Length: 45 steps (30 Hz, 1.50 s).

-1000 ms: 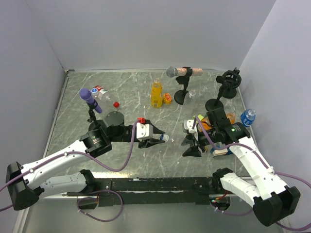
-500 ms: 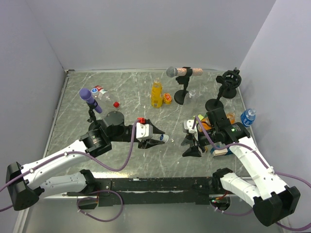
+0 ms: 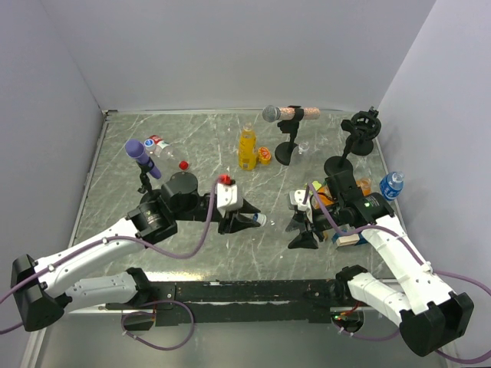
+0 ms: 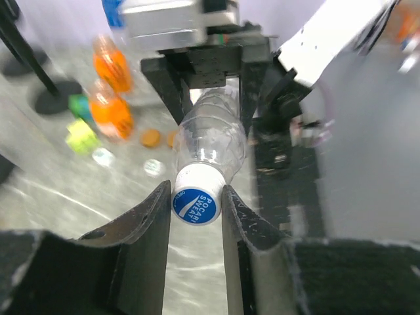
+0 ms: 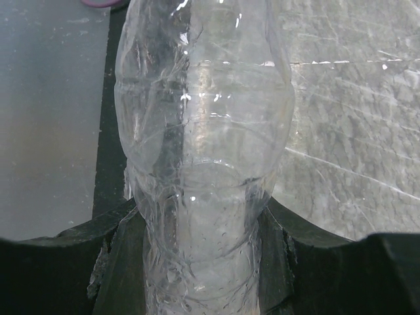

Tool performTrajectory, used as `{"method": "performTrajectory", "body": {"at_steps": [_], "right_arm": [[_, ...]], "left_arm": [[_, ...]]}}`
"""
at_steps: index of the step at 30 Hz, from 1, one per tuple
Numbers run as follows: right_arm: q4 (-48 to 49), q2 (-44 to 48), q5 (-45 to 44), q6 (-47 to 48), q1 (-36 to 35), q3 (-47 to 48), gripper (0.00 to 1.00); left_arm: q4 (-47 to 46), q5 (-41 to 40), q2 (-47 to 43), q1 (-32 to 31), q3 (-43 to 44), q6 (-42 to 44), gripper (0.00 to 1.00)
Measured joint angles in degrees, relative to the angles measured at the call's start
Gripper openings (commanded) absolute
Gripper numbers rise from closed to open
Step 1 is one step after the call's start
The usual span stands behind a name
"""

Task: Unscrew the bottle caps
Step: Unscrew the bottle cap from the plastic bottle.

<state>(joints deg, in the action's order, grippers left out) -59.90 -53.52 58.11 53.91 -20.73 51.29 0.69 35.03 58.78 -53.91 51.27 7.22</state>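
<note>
A clear, label-less bottle (image 4: 211, 131) lies level between my two grippers. In the left wrist view its white cap (image 4: 195, 202) with a blue printed top sits between my left gripper's (image 4: 195, 194) fingers, and both pads press its sides. From above, that cap (image 3: 261, 219) is at the tip of the left gripper (image 3: 252, 219). My right gripper (image 5: 200, 211) is shut round the bottle's ribbed body (image 5: 203, 131), as also seen from above (image 3: 301, 224). A yellow-orange juice bottle (image 3: 246, 148), a red-white labelled bottle (image 3: 161, 147), a loose red cap (image 3: 184, 164) and a small blue-labelled bottle (image 3: 392, 185) stay further back.
Three microphone stands are on the table: purple (image 3: 143, 159) at the left, grey (image 3: 282, 115) at the back middle, black (image 3: 360, 129) at the back right. Orange bottles (image 4: 110, 113) and small bits lie by the right arm. Grey walls close in three sides.
My left wrist has turned about the cap and its camera block has risen a little. The left jaws closed a little further on the cap. The right arm and the bottle have not moved.
</note>
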Motion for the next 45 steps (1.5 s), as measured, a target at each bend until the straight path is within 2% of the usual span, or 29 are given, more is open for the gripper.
{"method": "performTrajectory", "body": {"at_steps": [8,11,13,16,18,22,25,29,33,37,45], "right_arm": [[-2.97,0.11,-0.37,-0.02,0.15,0.0,0.27],[-3.78,0.02,-0.63,0.17,0.11,0.0,0.27],[-3.65,-0.04,-0.68,0.22,0.11,0.0,0.27],[-3.58,-0.09,-1.03,0.39,0.0,0.0,0.27],[-3.5,-0.04,-1.29,0.39,0.0,0.0,0.27],[-2.12,-0.02,-1.11,0.37,0.0,0.0,0.27],[-0.74,-0.02,-1.01,0.35,0.0,0.0,0.27],[0.0,0.0,-0.96,0.35,0.0,0.0,0.27],[0.33,0.0,-0.94,0.35,0.07,0.0,0.27],[0.33,0.0,-0.81,0.37,0.13,0.0,0.27],[0.31,-0.07,-0.42,0.63,0.35,0.0,0.28]], "left_arm": [[9.25,-2.47,6.05,1.31,8.0,-35.8,0.01],[11.74,-5.22,5.88,1.36,7.98,-46.21,0.01],[13.29,-7.17,5.51,1.14,7.96,-49.81,0.03],[14.45,-8.96,5.33,0.74,8.0,-53.16,0.25],[14.71,-9.4,5.44,0.72,8.02,-54.31,0.43],[15.82,-10.19,5.7,0.48,8.55,-54.95,0.71],[16.74,-12.15,5.16,-0.26,8.55,-54.03,0.98],[15.08,-17.27,-0.55,-0.44,6.93,-51.06,0.97],[7.8,-21.73,-14.36,-0.39,-0.31,-45.29,0.97],[-0.04,-22.03,-24.63,-0.39,-7.78,-37.24,0.97],[-1.18,-20.85,-28.96,-0.39,-15.47,-19.91,0.97]]}}
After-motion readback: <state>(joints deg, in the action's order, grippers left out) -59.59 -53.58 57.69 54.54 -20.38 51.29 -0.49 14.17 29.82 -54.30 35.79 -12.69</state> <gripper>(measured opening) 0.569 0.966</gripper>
